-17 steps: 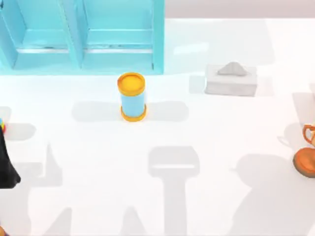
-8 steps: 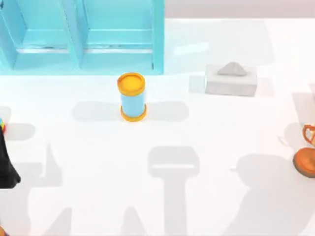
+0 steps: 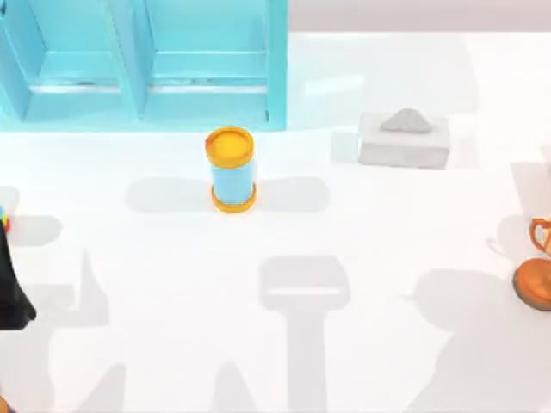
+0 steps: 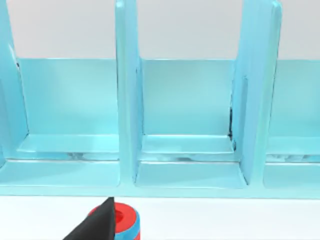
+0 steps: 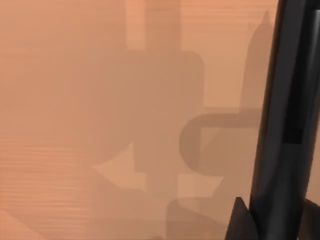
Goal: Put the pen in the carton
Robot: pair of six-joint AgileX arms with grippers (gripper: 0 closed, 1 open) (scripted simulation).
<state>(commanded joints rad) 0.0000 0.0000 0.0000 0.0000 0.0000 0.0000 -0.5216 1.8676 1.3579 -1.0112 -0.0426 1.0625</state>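
A slim black pen runs lengthwise through the right wrist view, held above the surface. One dark fingertip of my right gripper lies against it. The carton is a light-blue open box with upright dividers at the table's back left, and its compartments face the left wrist camera. My left gripper is a black shape parked at the table's left edge.
A blue-and-orange cylinder stands upright in front of the carton. A grey tissue box sits at the back right. An orange cup is at the right edge. A red-and-blue cylinder stands beside the left gripper.
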